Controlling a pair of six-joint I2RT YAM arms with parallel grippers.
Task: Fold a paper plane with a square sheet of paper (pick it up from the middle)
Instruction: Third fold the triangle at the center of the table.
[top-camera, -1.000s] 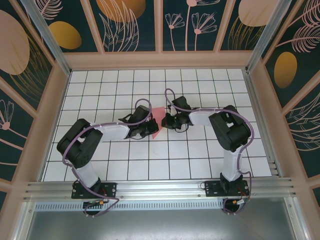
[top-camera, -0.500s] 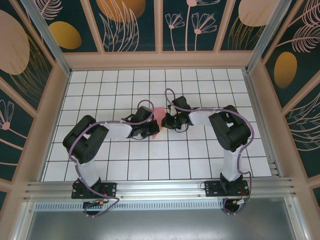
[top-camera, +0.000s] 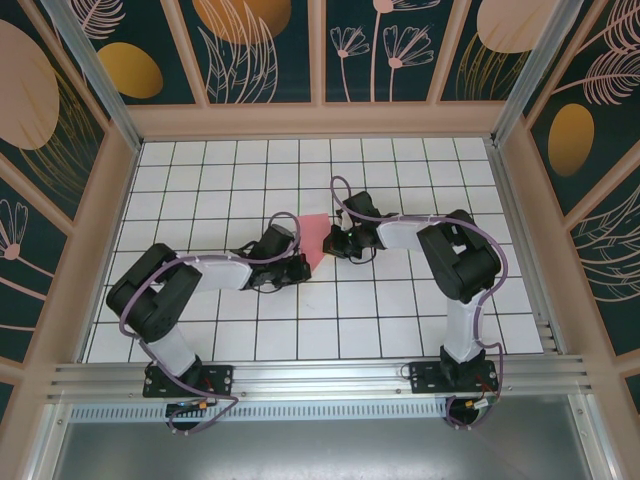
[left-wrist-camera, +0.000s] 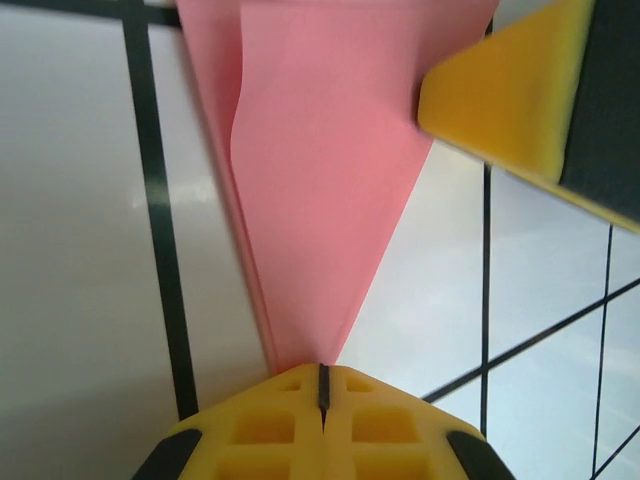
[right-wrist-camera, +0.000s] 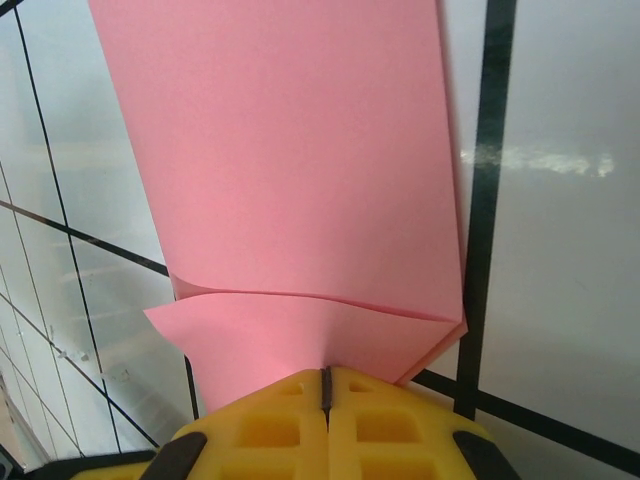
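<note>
The paper (top-camera: 315, 241) lies flat in the middle of the board (top-camera: 400, 320), between my two pincers. It is already partly folded: it narrows to a point on the near side, and a flap lies over it at the far side.

My left pincer (left-wrist-camera: 322, 372) has its fingers together, right at the pointed tip. My right pincer (right-wrist-camera: 325, 372) also has its fingers together, at the edge where the flap ends. If the thin paper is nipped between the fingers or only pressed under them, I cannot tell.

I judge the step is to flatten a crease. To do it well, I should hold one end firm against the board and slide the other pincer along the fold, low and slowly, with no lifting, because the paper is thin and can slip or wrinkle. Both ends must stay on one line, so the layers do not shift.

I count one paper, two pincers, one board
</note>
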